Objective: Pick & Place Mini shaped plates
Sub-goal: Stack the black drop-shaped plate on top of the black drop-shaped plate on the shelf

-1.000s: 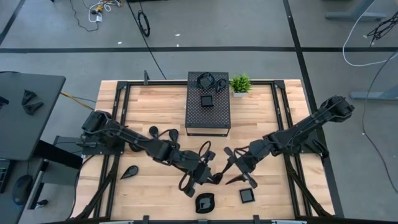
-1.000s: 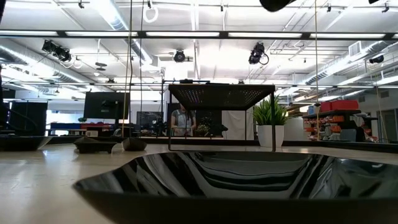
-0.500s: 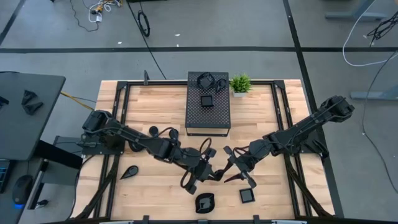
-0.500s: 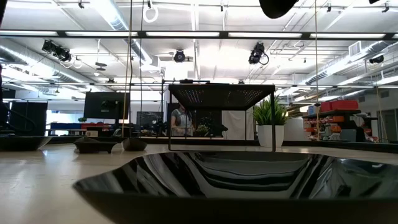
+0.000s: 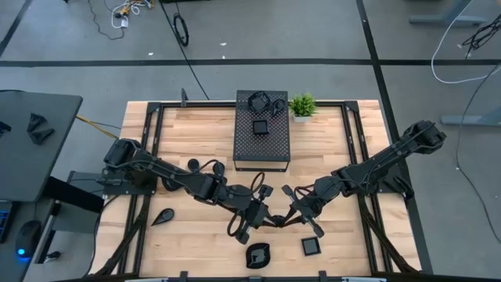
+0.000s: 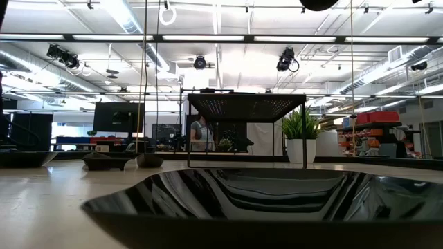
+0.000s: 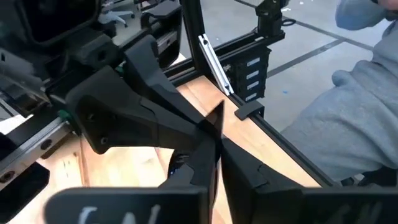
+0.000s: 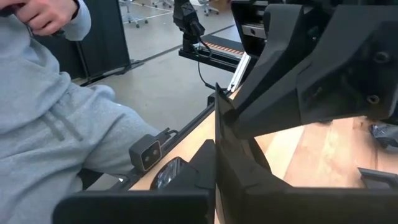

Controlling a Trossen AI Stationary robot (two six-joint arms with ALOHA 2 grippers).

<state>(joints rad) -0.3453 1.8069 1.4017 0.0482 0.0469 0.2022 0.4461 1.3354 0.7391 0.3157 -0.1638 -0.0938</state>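
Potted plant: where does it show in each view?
High view: potted plant in the upper middle, just right of centre.
Low view: right of centre, far back.
Left wrist view: not in it.
Right wrist view: not in it.
Shared landmark: the black perforated box, right beside it in both.

My left arm reaches in from left edge toward table's front centre, left gripper [image 5: 262, 220] high over board. My right arm stretches from right side, right gripper [image 5: 293, 216] facing it, tips nearly meeting. Whether either pair of fingers grips, I cannot tell.
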